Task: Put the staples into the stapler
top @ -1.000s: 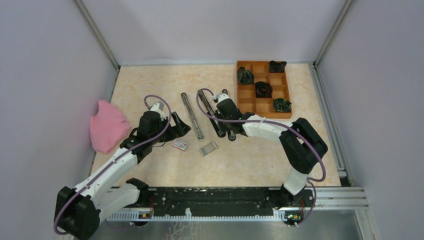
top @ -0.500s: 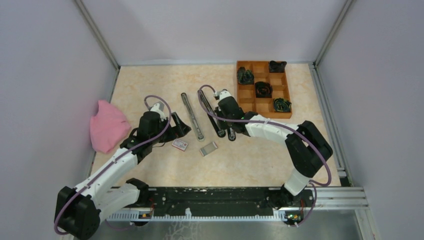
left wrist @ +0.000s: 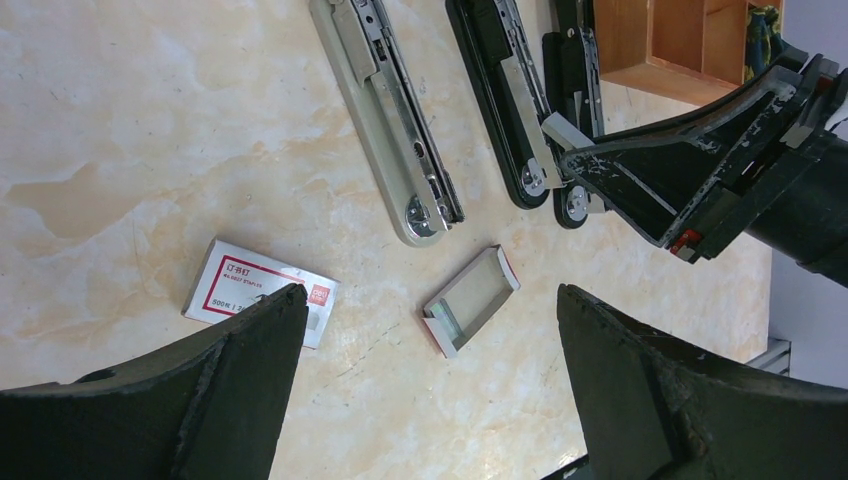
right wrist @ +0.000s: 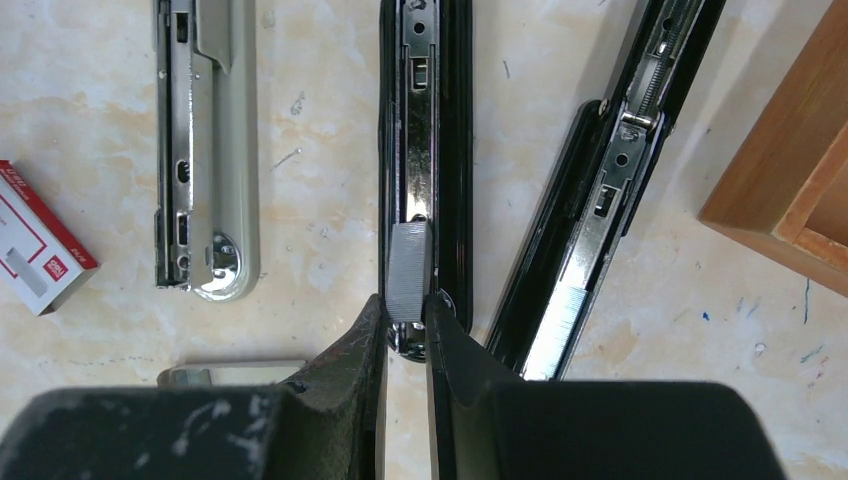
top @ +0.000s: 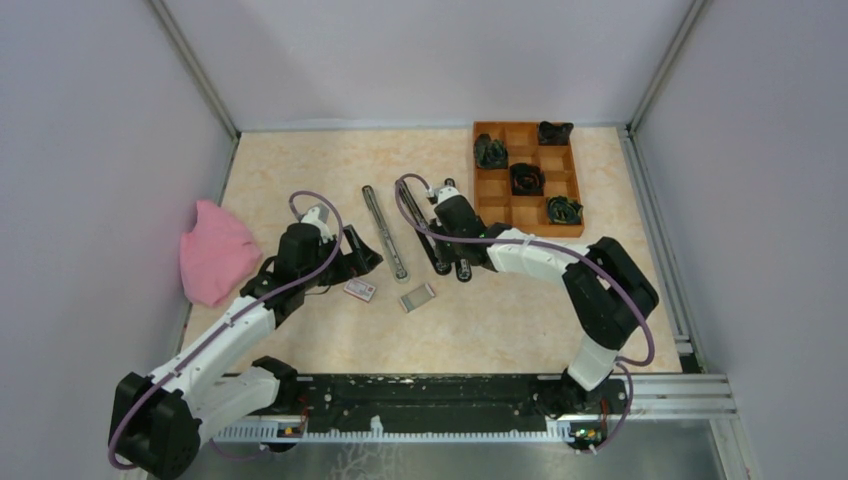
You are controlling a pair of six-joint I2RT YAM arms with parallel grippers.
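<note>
My right gripper (right wrist: pixel 405 305) is shut on a small grey block of staples (right wrist: pixel 408 265). It holds the block at the near end of the open black stapler channel (right wrist: pixel 420 120). A second black stapler part (right wrist: pixel 600 190) lies beside it with a silvery staple strip (right wrist: pixel 560 320) inside. My left gripper (left wrist: pixel 432 296) is open and empty above the table. The white-and-red staple box (left wrist: pixel 262 290) is at its left finger, and the open box tray (left wrist: pixel 470 298) lies between its fingers. In the top view the right gripper (top: pixel 453 262) is over the black stapler (top: pixel 425 225).
A silver stapler (top: pixel 385 232) lies open, left of the black one. A wooden compartment tray (top: pixel 476 180) with black items stands at the back right, close to the right arm. A pink cloth (top: pixel 215 250) lies at the left edge.
My right gripper has shifted slightly along the black stapler and back, still holding the staples. The left arm, box and tray have not moved.
</note>
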